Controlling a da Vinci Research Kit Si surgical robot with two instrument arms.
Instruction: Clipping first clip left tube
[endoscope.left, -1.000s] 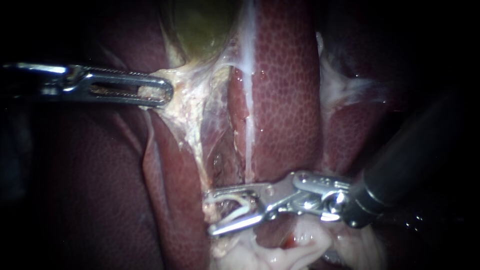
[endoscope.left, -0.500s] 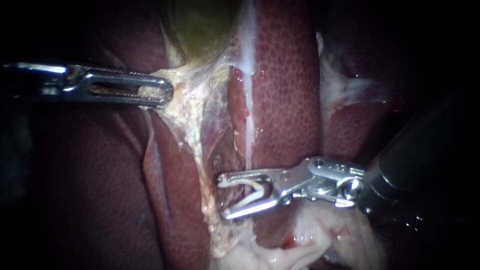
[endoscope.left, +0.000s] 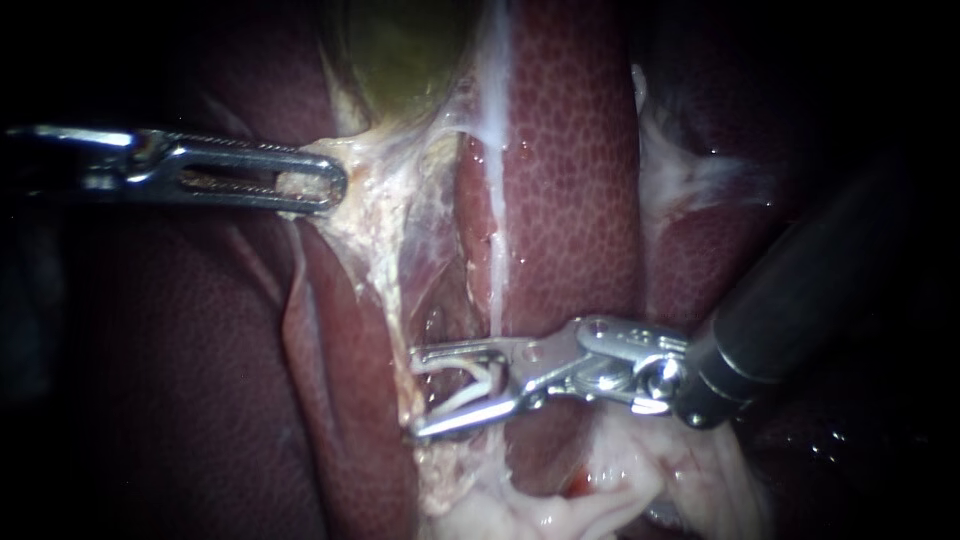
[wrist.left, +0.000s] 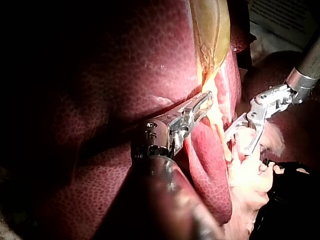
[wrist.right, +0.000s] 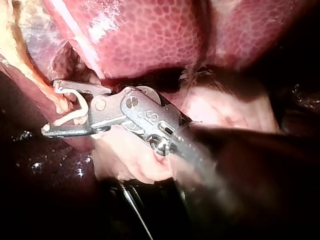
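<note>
The left tube (endoscope.left: 385, 290) is a pale yellowish strand that runs from under the greenish gallbladder (endoscope.left: 400, 60) down the cleft in the liver (endoscope.left: 570, 180). My left instrument (endoscope.left: 335, 187) is shut on the pale tissue at the strand's upper end and holds it toward the left. My right instrument (endoscope.left: 418, 393) holds a white clip (endoscope.left: 470, 385) in its wide-spread jaws. Their tips straddle the left tube low down. In the right wrist view the strand (wrist.right: 30, 65) reaches into the mouth of my right instrument (wrist.right: 50, 107), against the clip (wrist.right: 75, 112).
A thin white right tube (endoscope.left: 497, 260) runs down the liver just beside the jaws' upper edge. Pale fatty tissue (endoscope.left: 600, 490) bulges beneath my right instrument. Dark liver lobes flank the cleft on both sides.
My right instrument drew back to the right and a little upward, then came left again; its jaw tips now sit around the left tube. My left instrument has held still.
</note>
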